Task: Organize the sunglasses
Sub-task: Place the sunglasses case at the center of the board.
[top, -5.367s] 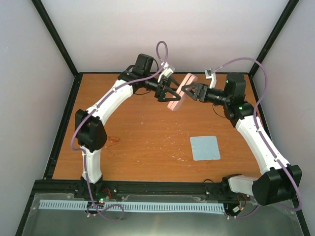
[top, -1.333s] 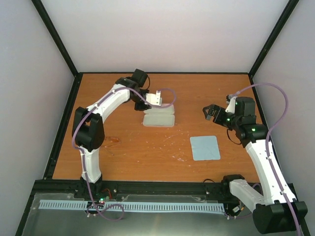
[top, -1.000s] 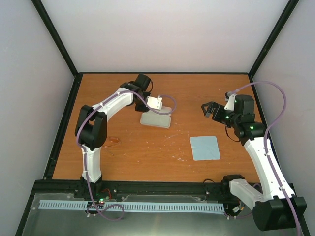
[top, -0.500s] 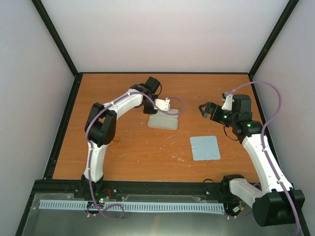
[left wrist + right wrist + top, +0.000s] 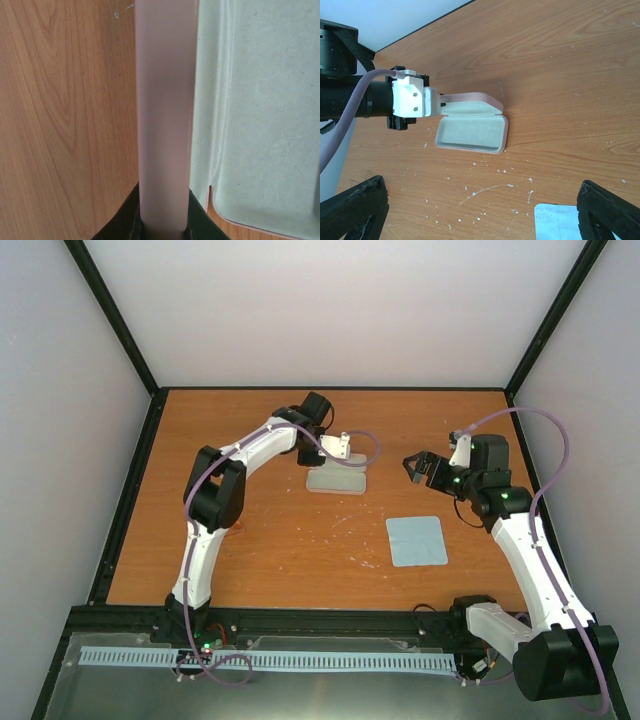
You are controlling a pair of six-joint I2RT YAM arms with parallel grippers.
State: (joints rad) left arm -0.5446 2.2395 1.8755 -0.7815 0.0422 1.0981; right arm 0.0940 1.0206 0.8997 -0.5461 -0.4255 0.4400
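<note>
The sunglasses lie at the left of the table, partly hidden behind my left arm. A pink case (image 5: 337,483) lies open on the table, its pale green lining (image 5: 470,131) facing up. My left gripper (image 5: 334,458) is shut on the raised lid (image 5: 470,96) and holds it upright. In the left wrist view the lid (image 5: 164,115) runs edge-on out of the jaws, my left gripper (image 5: 164,229) clamped at its lower end, with the case base (image 5: 260,110) to the right. My right gripper (image 5: 415,466) hangs open to the right of the case, holding nothing. Its fingertips (image 5: 355,207) frame bare table.
A light blue square cloth (image 5: 416,540) lies flat at the front right, its corner showing in the right wrist view (image 5: 557,222). White scratches and specks mark the wood between case and cloth. Black frame rails edge the table (image 5: 218,590).
Five seconds ago the right gripper held the case in the air; now it rests open on the table. Over the last second the left arm slid it slightly right and the right gripper crept left.
</note>
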